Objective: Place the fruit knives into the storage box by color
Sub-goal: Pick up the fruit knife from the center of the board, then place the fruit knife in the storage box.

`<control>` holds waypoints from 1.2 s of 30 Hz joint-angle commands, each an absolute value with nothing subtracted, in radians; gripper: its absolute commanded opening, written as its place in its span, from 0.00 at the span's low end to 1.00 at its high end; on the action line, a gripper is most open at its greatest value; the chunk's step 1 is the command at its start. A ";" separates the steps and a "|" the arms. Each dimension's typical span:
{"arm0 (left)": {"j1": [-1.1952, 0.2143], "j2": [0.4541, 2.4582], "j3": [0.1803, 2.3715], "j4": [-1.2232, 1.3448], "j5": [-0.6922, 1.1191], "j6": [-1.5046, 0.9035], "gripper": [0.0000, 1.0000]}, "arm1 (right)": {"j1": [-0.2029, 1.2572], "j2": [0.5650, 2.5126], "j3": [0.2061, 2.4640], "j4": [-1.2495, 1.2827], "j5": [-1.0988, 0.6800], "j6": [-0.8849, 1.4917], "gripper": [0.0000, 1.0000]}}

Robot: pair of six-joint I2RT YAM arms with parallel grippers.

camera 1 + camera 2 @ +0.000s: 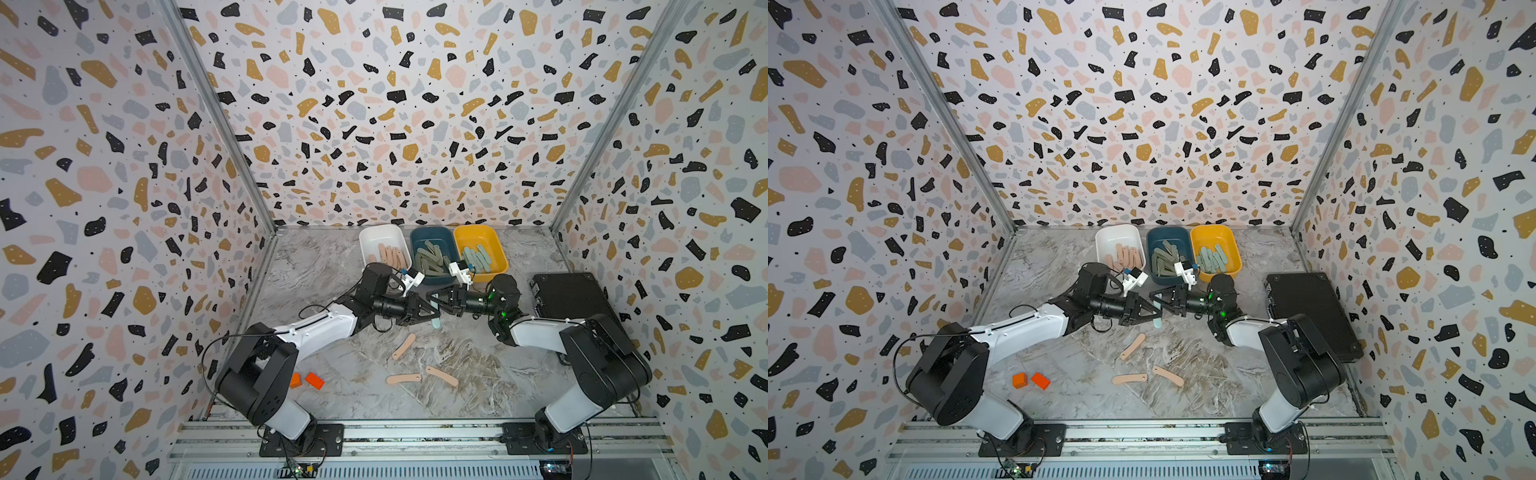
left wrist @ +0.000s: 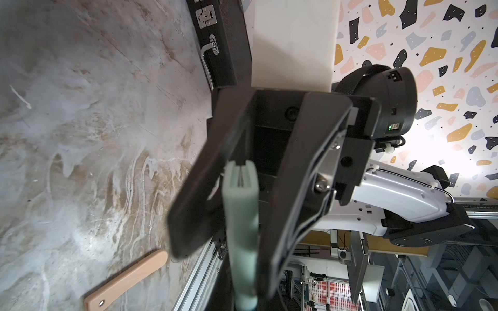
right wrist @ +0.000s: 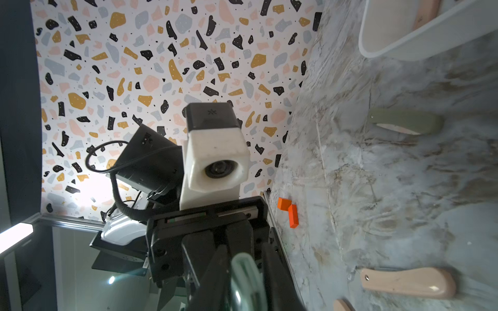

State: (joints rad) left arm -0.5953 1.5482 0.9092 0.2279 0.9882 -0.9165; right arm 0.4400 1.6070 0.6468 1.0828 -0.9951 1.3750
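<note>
- meeting at one mint knife (image 1: 435,323) from opposite sides over mid-table in both top views: my left gripper (image 1: 430,311) and right gripper (image 1: 437,303), just short of the blue tray (image 1: 473,237); three pink knives (image 1: 404,345) lie nearer my bases.
- left wrist: my right gripper's fingers (image 2: 285,188) sit narrow around the knife (image 2: 239,215).
- right wrist: my fingers (image 3: 218,269) are closing on its end (image 3: 246,272).

**Jam at mid-table, room on the flanks**

The left gripper (image 1: 432,312) and right gripper (image 1: 432,298) are nose to nose, both at one teal knife (image 1: 435,323). That plugs the middle lane to the white tray (image 1: 384,233), blue tray (image 1: 432,235) and yellow tray (image 1: 478,232), packed side by side at the back wall. A black case (image 1: 569,297) fills the right flank. Two orange blocks (image 1: 314,380) sit by the left arm's base, and three pink knives (image 1: 404,346) litter front centre. The table (image 1: 316,266) is bare back left and front right.
</note>
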 commanded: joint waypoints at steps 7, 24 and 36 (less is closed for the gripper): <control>-0.587 1.534 0.910 0.217 0.993 -0.905 0.33 | 0.440 1.587 0.733 1.032 -1.021 1.344 0.00; -0.486 1.598 1.266 -0.814 0.501 -0.406 0.99 | 0.192 1.852 1.508 -0.471 -0.344 0.358 0.00; -0.489 1.682 1.301 -0.885 0.396 -0.341 0.99 | 0.156 2.299 2.118 -0.762 -0.083 0.146 0.04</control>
